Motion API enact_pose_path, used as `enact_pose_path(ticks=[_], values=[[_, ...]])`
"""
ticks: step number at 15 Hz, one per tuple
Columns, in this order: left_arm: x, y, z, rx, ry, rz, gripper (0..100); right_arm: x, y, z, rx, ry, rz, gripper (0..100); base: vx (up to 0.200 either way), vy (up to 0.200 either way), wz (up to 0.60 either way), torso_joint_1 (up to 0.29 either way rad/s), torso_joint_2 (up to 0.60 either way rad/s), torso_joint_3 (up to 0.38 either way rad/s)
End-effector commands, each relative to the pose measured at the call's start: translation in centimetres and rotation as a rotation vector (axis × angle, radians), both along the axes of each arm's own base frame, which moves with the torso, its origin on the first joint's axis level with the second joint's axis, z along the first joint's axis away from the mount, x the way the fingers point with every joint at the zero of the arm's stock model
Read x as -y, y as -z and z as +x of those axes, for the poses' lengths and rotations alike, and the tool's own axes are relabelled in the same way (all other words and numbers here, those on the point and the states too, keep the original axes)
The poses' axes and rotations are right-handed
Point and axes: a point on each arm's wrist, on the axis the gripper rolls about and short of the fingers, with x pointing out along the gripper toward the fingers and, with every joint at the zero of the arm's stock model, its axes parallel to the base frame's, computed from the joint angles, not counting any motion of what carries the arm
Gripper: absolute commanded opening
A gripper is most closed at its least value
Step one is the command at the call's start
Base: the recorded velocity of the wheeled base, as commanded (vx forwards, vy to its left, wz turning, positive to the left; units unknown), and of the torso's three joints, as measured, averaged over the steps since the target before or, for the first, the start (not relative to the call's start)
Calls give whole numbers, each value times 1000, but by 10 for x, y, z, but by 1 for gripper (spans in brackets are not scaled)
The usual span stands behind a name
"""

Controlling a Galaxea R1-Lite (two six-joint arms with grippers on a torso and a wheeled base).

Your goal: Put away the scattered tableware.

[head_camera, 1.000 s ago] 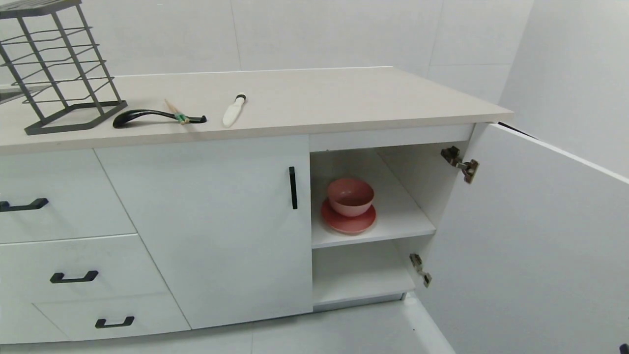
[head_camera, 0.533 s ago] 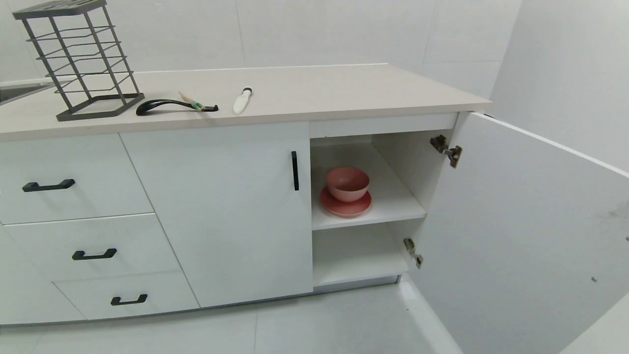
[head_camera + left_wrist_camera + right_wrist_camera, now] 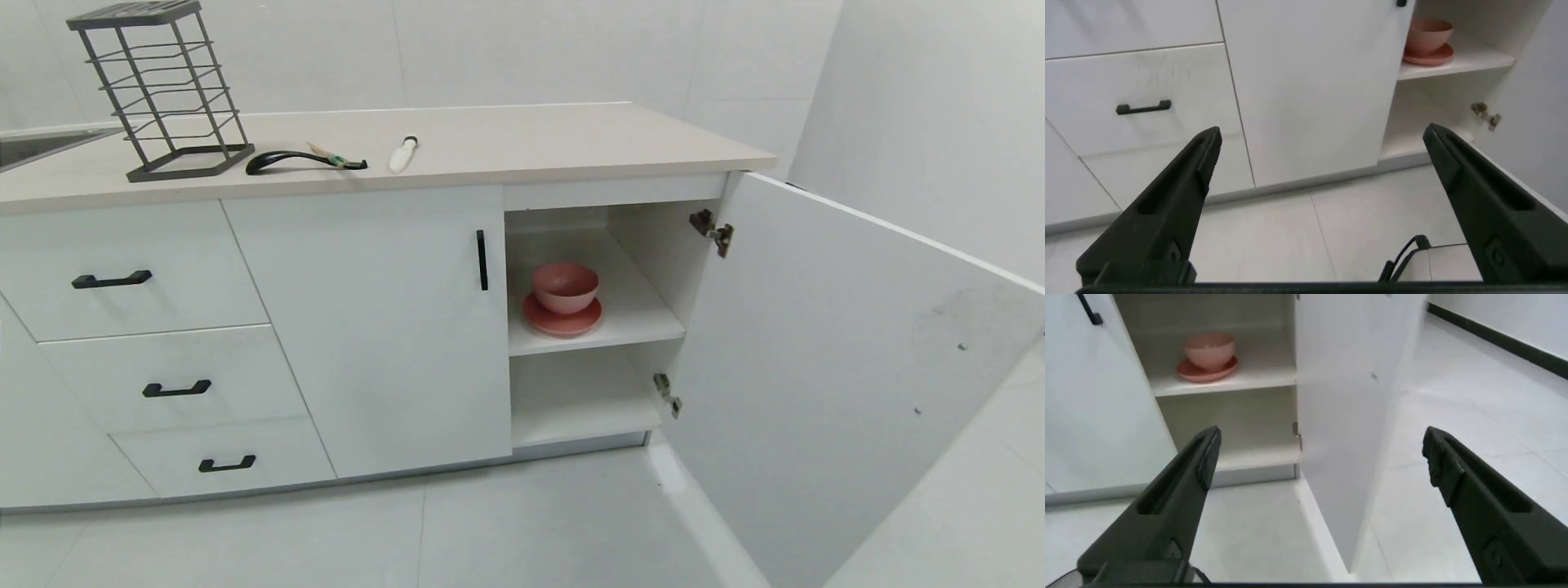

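On cabinet shelf (image 3: 638, 323), pink bowl (image 3: 565, 286) atop plate (image 3: 562, 318)

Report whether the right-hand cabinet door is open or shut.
Open: the door stands wide, baring hinges and the pink bowl on the upper shelf.

The bowl (image 3: 565, 286) hides the middle of the plate (image 3: 562, 325) under it.

Counted on the counter (image 3: 531, 139): one rack (image 3: 135, 14), one ladle (image 3: 265, 163), one white tool (image 3: 402, 155), and chopsticks (image 3: 322, 152) too close together to number. Counted in the cupboard (image 3: 645, 245): one bowl (image 3: 565, 287), one plate (image 3: 563, 321), two shelves (image 3: 645, 314), two hinges (image 3: 712, 232). Counted besides: three drawers (image 3: 188, 253), two doors (image 3: 367, 327), four handles (image 3: 111, 280). Counted two grippers, left gripper (image 3: 1323, 135) and right gripper (image 3: 1321, 434).
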Motion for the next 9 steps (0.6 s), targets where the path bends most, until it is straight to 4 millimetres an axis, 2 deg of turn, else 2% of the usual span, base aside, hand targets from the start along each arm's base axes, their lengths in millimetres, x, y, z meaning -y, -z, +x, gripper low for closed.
enact_pose_path(ticks=[1,2,3,6,9], values=[[0,0,0,0,1,0,100,0,0,0,-2,-2,1,100,0,-200,0,2,2,-2],[0,0,0,1,1,0,100,0,0,0,-2,-2,0,100,0,-200,0,2,2,2],[0,0,0,1,3,0,100,0,0,0,-2,-2,1,0,0,-200,0,-2,-7,2],[0,0,0,-1,1,-3,100,0,0,0,-1,-2,0,0,0,-200,0,2,-2,4],[0,0,0,-1,-1,-5,100,0,0,0,-1,0,0,0,0,0,0,0,0,0]])
